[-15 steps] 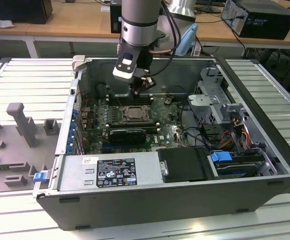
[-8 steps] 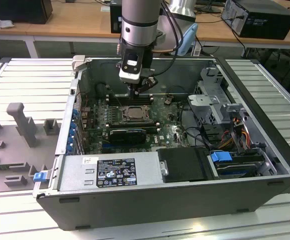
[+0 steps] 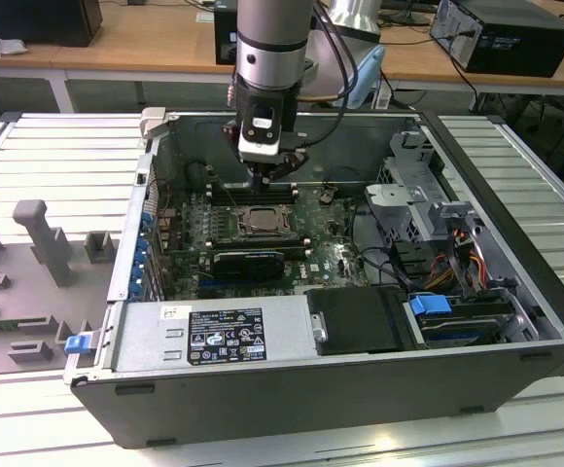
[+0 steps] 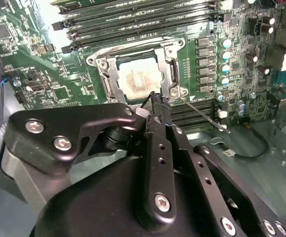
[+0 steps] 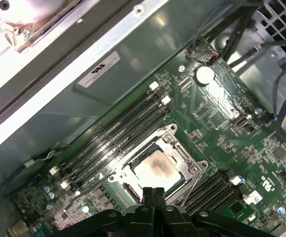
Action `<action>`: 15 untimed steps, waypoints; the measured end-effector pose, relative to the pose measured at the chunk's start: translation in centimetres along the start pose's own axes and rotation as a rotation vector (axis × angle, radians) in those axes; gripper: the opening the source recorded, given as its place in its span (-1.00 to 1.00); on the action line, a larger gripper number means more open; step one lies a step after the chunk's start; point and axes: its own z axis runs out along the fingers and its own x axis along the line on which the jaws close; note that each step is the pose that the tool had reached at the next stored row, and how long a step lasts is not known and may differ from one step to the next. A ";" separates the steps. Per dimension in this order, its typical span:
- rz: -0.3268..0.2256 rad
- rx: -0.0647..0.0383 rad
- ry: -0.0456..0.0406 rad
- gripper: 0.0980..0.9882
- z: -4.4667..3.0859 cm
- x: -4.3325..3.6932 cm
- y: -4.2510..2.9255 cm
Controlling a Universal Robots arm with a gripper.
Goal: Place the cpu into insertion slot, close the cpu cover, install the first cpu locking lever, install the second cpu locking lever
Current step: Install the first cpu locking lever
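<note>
Pale silvery-beige and square, the flat cpu (image 4: 135,79) is sitting inside the small dark insertion slot with the silvery metal rim (image 4: 94,61). The thin silvery cpu cover frame (image 4: 112,81) is lying flat around the cpu, whose face is showing through the cut-out centre. The socket is sitting on the green motherboard (image 3: 331,238) inside the dark grey open computer case (image 3: 360,379).

The black two-fingered gripper (image 4: 157,101) is hanging on the one arm directly over the socket's edge. Its fingers are pressed together with only a seam between them in the first wrist view, and nothing is showing between them.

Governing relation: in the second wrist view, the thin silvery wire locking lever (image 4: 202,114) is starting at the socket corner just beside the fingertips. Its long axis is running away from the socket, slanting across the neighbouring bank of long black memory slots (image 5: 113,143). It appears unlatched; whether the fingertips are touching it cannot be told. In the exterior view, the socket is lying just nearer the camera than the gripper (image 3: 269,178).

Count:
- cpu: one, seated.
- Insertion slot: one.
- cpu cover: one, lowered.
- Locking lever: one clearly standing free; a second cannot be made out.
- Memory slot banks: two, flanking the socket on opposite sides.
- Gripper: one.
</note>
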 end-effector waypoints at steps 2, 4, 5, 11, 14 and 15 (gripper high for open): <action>-0.024 0.000 -0.0009 -0.98 0.00 0.00 0.00; -0.048 -0.001 -0.0028 -0.98 0.00 0.00 0.00; -0.062 -0.002 -0.0053 -0.98 0.01 0.00 0.00; -0.130 -0.006 -0.0152 -0.98 0.04 0.00 0.00; -0.178 -0.004 -0.0137 -0.98 0.04 0.00 0.00; -0.201 -0.003 -0.0130 -0.98 0.05 0.00 0.00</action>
